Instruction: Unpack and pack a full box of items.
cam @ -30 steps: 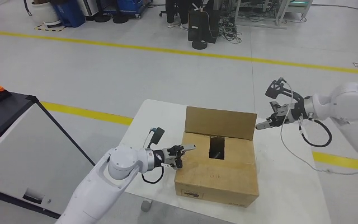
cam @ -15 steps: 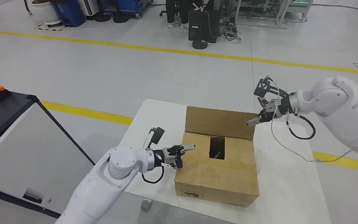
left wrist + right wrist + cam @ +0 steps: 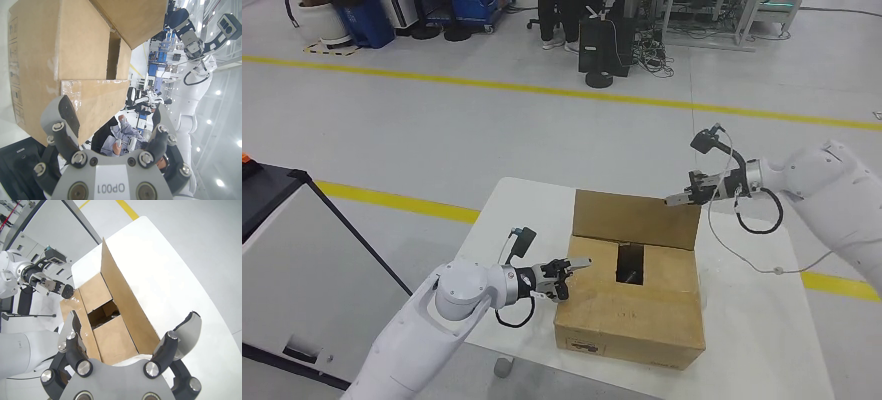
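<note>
**Top view.** A cardboard box is sitting on the white table. Its far flap is standing upright. The other top flaps are lying flat, leaving a narrow dark gap in the middle of the top. The left gripper is hanging at the box's upper left edge. The right gripper is hovering just beside the top right corner of the far flap.

**Left wrist view.** The left gripper is showing its fingers spread wide and pinching nothing. The corner of the near flap, which is carrying strips of clear tape, is lying partly within the span of the fingers. Whether a pad is touching the cardboard cannot be told. The cardboard box is rising just beyond the fingertips.

**Right wrist view.** The right gripper is also showing its fingers spread apart and empty, hanging above the end of the far flap. Through the gap, a few small items are lying inside the cardboard box, too dim to identify. Across the box, the left gripper is sitting at the corner of the taped near flap.
</note>
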Controlling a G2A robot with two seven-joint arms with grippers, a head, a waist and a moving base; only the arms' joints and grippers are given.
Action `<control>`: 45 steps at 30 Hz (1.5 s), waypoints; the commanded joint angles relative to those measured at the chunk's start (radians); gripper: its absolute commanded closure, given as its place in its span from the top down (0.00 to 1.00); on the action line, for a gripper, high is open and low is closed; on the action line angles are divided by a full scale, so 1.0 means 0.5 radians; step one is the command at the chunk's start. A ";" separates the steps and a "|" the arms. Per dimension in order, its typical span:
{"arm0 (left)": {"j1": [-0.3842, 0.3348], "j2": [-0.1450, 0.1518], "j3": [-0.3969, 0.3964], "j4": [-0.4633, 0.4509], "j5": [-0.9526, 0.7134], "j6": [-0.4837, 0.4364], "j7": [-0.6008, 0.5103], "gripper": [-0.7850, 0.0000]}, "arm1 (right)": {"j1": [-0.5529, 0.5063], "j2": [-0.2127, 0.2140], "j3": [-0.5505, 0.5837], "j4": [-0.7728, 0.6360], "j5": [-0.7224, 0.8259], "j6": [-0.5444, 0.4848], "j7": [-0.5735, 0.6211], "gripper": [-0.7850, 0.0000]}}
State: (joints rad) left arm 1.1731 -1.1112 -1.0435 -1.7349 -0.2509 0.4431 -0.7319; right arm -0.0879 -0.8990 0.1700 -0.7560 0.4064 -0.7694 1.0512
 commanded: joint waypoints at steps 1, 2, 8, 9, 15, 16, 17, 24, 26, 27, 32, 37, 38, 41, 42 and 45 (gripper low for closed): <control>0.000 0.000 0.000 0.000 0.000 0.000 0.000 1.00 | -0.003 -0.030 0.000 0.051 0.062 0.036 0.036 1.00; 0.000 0.000 0.000 0.000 0.000 0.000 0.000 1.00 | -0.006 -0.044 0.000 0.081 0.084 0.051 0.051 1.00; 0.000 0.000 0.000 0.000 0.000 0.000 0.000 1.00 | -0.012 -0.138 0.000 0.262 0.264 0.130 0.129 1.00; 0.000 0.000 0.000 0.000 0.000 0.000 0.000 1.00 | -0.012 -0.151 0.000 0.281 0.276 0.142 0.141 1.00; 0.000 0.000 0.000 0.000 0.000 0.000 0.000 1.00 | -0.034 -0.203 0.000 0.302 0.206 0.154 0.154 1.00; 0.000 0.000 0.000 0.000 0.000 0.000 0.000 1.00 | -0.038 -0.205 0.000 0.301 0.198 0.151 0.151 1.00; 0.000 0.000 0.000 0.000 0.000 0.000 0.000 1.00 | -0.042 -0.207 0.000 0.294 0.198 0.150 0.150 1.00; 0.000 0.000 0.000 0.000 0.000 0.000 0.000 1.00 | -0.048 -0.197 0.000 0.263 0.208 0.150 0.150 1.00; 0.000 0.000 0.000 0.000 0.000 0.000 0.000 1.00 | -0.048 -0.197 0.000 0.263 0.208 0.150 0.150 1.00; 0.000 0.000 0.000 0.000 0.000 0.000 0.000 1.00 | -0.048 -0.197 0.000 0.263 0.208 0.150 0.150 1.00; 0.000 0.000 0.000 0.000 0.000 0.000 0.000 1.00 | -0.048 -0.197 0.000 0.263 0.208 0.150 0.150 1.00; 0.000 0.000 0.000 0.000 0.000 0.000 0.000 1.00 | -0.048 -0.197 0.000 0.263 0.208 0.150 0.150 1.00; 0.000 0.000 0.000 0.000 0.000 0.000 0.000 1.00 | -0.048 -0.197 0.000 0.263 0.208 0.150 0.150 1.00; 0.000 0.000 0.000 0.000 0.000 0.000 0.000 1.00 | 0.006 -0.181 0.044 0.259 0.267 0.097 0.098 1.00; 0.000 0.000 0.000 0.000 0.000 0.000 0.000 1.00 | 0.006 -0.181 0.044 0.259 0.267 0.097 0.098 1.00; 0.000 0.000 0.000 0.000 0.000 0.000 0.000 1.00 | 0.006 -0.181 0.044 0.259 0.267 0.097 0.098 1.00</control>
State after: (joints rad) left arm 1.1731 -1.1112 -1.0435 -1.7349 -0.2509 0.4431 -0.7319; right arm -0.0839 -0.9892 0.1926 -0.6268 0.5405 -0.7216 1.0992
